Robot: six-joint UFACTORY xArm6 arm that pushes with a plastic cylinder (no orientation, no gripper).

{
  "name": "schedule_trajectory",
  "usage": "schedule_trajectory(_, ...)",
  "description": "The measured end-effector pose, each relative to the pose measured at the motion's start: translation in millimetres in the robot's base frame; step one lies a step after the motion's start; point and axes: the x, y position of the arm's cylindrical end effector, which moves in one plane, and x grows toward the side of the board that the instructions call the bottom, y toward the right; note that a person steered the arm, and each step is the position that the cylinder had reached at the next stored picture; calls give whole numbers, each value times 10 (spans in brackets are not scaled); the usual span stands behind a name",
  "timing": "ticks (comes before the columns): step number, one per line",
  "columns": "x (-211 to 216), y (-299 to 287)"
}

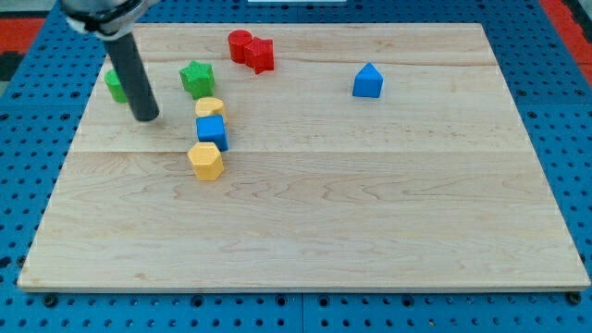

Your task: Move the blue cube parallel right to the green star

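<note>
The blue cube (212, 132) sits left of the board's middle, wedged between a yellow block (210, 107) above it and a yellow hexagonal block (206, 160) below it. The green star (196, 78) lies just above the upper yellow block, toward the view's top left. My tip (146, 117) rests on the board to the left of the blue cube, a short gap away, and below-left of the green star. It touches no block.
A green block (115, 86) is partly hidden behind the rod at the left. A red cylinder (240, 44) and a red star (260, 55) touch near the top edge. A blue triangular block (367, 81) lies at the upper right. The wooden board (370, 213) lies on a blue pegboard.
</note>
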Motion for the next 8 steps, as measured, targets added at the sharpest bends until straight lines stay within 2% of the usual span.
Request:
schedule_trajectory(1, 409, 454)
schedule_trajectory(3, 287, 929)
schedule_trajectory(4, 184, 1208)
schedule_trajectory(7, -744, 1425)
schedule_trajectory(8, -571, 1486)
